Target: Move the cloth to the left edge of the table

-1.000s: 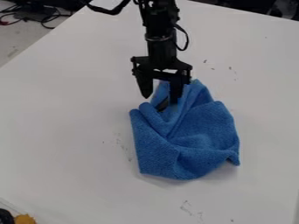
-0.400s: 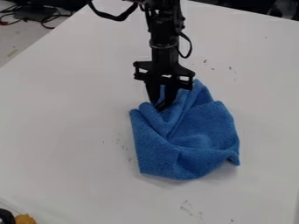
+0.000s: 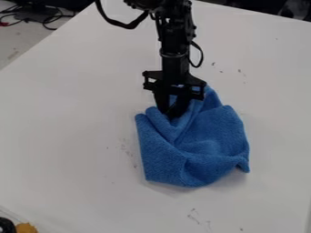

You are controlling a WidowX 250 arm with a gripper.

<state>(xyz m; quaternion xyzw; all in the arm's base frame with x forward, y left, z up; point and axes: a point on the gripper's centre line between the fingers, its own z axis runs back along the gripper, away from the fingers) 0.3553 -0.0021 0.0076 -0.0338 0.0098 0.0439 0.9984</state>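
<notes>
Nearest me, at the lower left corner, I see a black thing (image 3: 6, 225) beside a yellow one (image 3: 25, 228), with small dark marks (image 3: 193, 216) on the table (image 3: 72, 145) to the right of them. Beyond these the cloth (image 3: 203, 148) lies rumpled right of the table's middle, and my gripper (image 3: 169, 113) points down into its far folds, though I can't tell whether it's clenched on them. Farther off, past the table's edge at upper left, I see cables (image 3: 46, 27).
</notes>
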